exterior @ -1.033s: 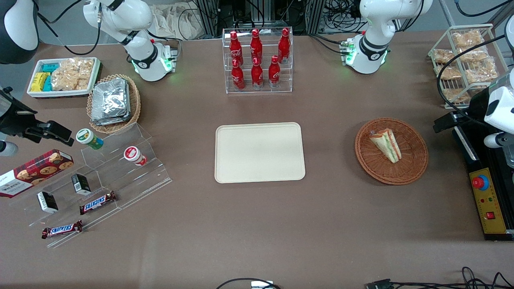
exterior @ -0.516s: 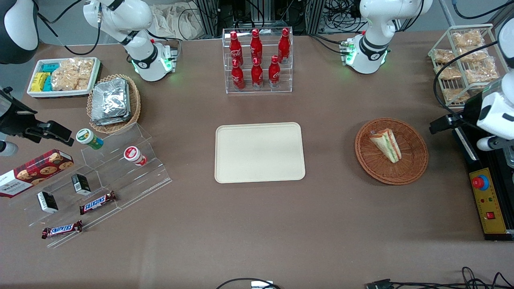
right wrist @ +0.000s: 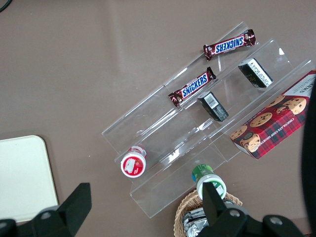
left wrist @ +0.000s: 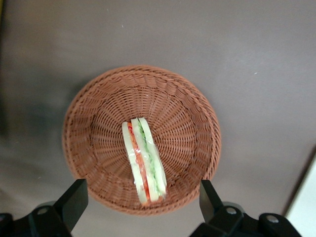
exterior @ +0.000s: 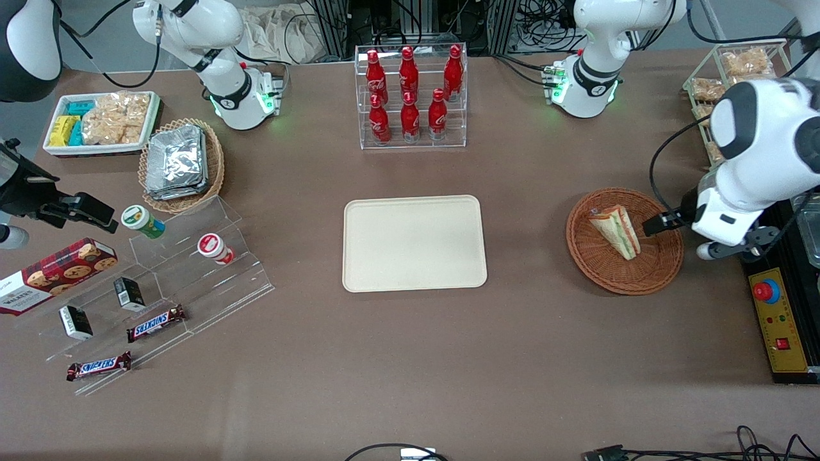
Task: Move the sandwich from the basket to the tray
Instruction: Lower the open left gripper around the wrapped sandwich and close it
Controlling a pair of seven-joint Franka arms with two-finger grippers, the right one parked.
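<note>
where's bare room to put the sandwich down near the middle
The tray is bare all over. Bare table lies between it and the basket, where the sandwich lies, and nearer the front camera. The bottle rack crowds the stretch farther off. The gripper hovers open over the basket.

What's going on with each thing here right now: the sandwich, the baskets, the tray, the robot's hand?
Sandwich: lying in the round basket, untouched.
Round basket: holds only the sandwich.
Tray: bare.
Hand: open, above the round basket, holding nothing.
Oval basket: filled with foil packs.
</note>
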